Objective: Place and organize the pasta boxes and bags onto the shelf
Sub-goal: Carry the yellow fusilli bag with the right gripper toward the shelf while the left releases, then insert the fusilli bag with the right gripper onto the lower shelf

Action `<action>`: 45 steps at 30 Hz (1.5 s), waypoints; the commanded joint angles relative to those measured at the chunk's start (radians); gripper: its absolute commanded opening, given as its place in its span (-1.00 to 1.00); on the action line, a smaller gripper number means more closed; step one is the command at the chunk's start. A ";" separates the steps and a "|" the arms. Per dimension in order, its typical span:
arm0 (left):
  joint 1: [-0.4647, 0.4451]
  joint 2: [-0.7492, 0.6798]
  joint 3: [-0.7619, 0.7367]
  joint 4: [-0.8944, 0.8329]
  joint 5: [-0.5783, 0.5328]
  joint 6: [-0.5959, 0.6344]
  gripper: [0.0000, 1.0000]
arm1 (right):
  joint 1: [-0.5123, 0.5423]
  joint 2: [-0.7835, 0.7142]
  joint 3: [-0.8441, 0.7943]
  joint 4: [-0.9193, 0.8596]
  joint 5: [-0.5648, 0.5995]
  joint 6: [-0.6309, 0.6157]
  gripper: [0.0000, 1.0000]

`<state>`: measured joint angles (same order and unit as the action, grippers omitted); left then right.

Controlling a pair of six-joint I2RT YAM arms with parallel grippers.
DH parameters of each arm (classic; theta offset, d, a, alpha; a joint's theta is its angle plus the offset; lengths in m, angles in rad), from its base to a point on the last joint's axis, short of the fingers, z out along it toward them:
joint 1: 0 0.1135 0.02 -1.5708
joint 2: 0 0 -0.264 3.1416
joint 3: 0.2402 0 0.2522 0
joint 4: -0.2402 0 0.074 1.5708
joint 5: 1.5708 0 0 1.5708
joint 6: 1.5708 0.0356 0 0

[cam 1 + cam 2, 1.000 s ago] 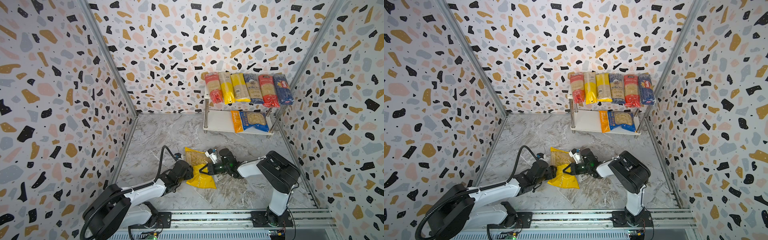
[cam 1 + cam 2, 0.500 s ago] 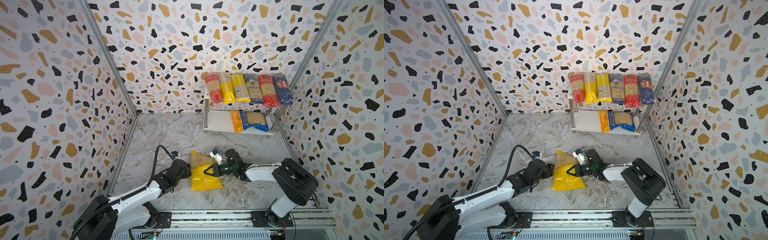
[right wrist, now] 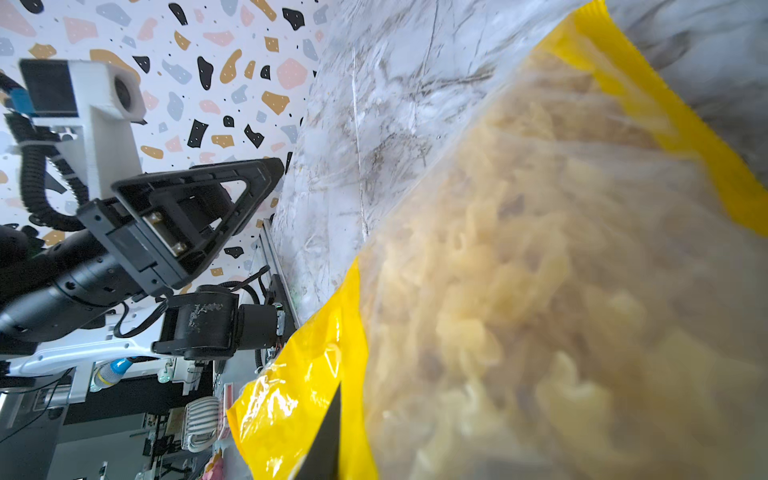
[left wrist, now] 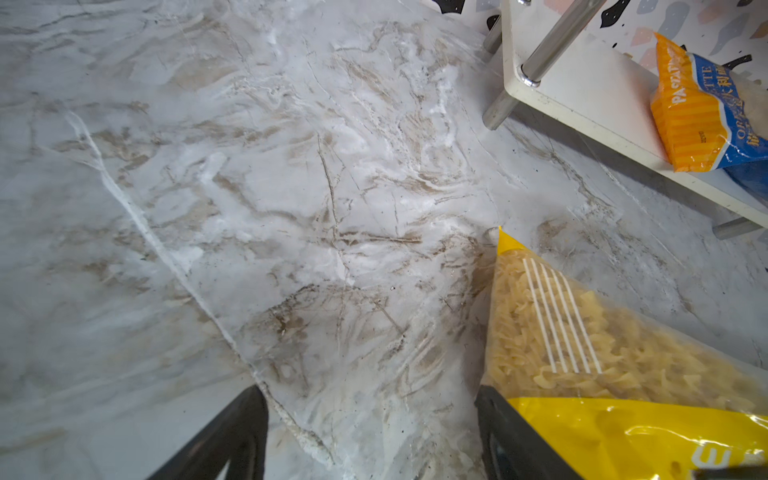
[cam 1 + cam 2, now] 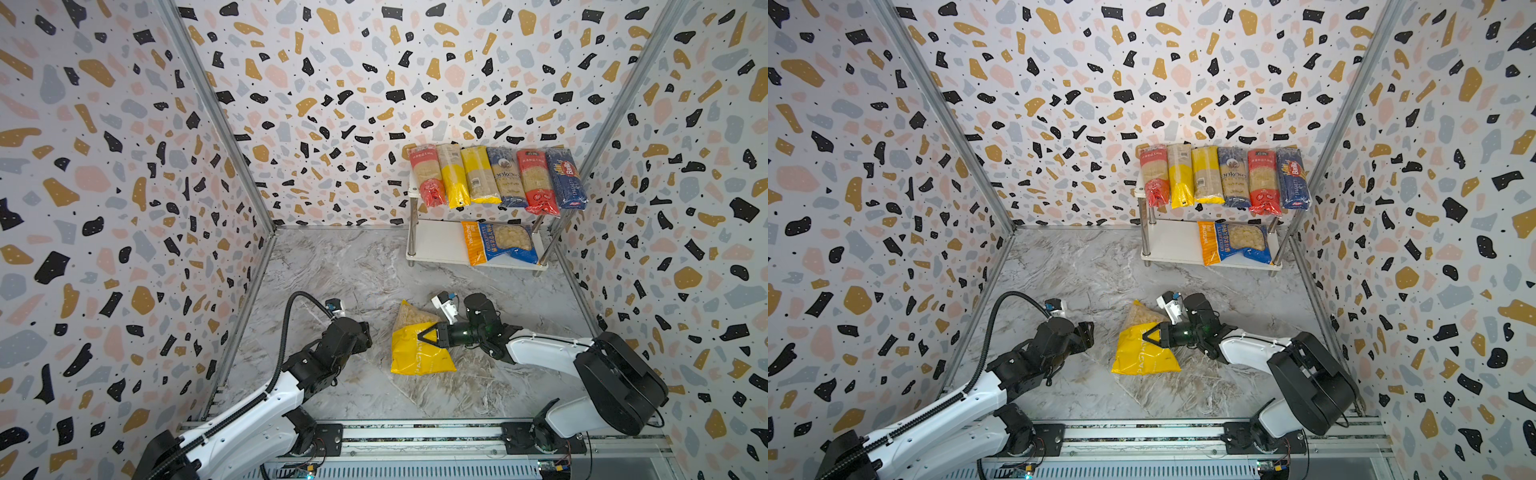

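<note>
Left tool (image 5: pixel 366 333) withdrawn, right tool (image 5: pixel 420 336) pinching bag (image 5: pixel 415 359)

Both top views are bright and sharp, with a soft shadow under the shelf (image 5: pixel 436 251). In the right wrist view the bag (image 3: pixel 540 291) is blurry up close, and its yellow plastic shines.

Under me spreads the marble-patterned tabletop (image 5: pixel 353 266), grey-white with brown veins; my left wrist view shows a pale streak (image 4: pixel 137 216) crossing it. Terrazzo-speckled walls rise from it: left wall (image 5: pixel 104 208), back wall (image 5: pixel 374 83), right wall (image 5: pixel 685 187). Aluminium strips (image 5: pixel 220 124) stand at its back corners. A metal rail (image 5: pixel 415 432) runs along its front edge, with dim, blurred clutter (image 3: pixel 199 419) beyond.
</note>
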<state>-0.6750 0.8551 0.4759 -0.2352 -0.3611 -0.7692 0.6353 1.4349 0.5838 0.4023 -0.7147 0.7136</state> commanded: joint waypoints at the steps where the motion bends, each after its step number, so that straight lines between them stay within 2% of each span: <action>1: 0.006 -0.017 0.040 -0.034 -0.025 0.026 0.88 | -0.035 -0.111 0.040 0.016 -0.031 -0.060 -0.85; 2: 0.006 -0.020 0.045 -0.035 -0.027 0.030 0.99 | -0.047 -0.129 0.046 -0.002 -0.031 -0.069 -0.85; 9: 0.009 -0.026 0.087 -0.060 -0.055 0.048 0.99 | -0.123 -0.193 0.107 -0.099 -0.030 -0.117 -0.85; 15: 0.017 -0.024 0.121 -0.079 -0.064 0.065 0.99 | -0.214 -0.183 0.208 -0.124 -0.085 -0.132 -0.85; 20: 0.027 -0.033 0.148 -0.100 -0.071 0.081 0.99 | -0.240 -0.140 0.364 -0.208 -0.079 -0.204 -0.85; 31: 0.061 -0.045 0.196 -0.128 -0.081 0.121 0.99 | -0.325 0.020 0.597 -0.234 -0.073 -0.284 -0.86; 37: 0.092 -0.037 0.201 -0.112 -0.075 0.154 0.99 | -0.345 0.083 0.621 -0.171 -0.030 -0.321 -0.86; 45: 0.137 -0.017 0.219 -0.113 -0.040 0.194 0.99 | -0.354 0.111 0.519 0.104 0.051 -0.302 -0.87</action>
<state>-0.5518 0.8417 0.6556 -0.3607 -0.4129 -0.6125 0.2871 1.5848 1.0782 0.2443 -0.6685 0.4316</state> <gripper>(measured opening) 0.995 0.204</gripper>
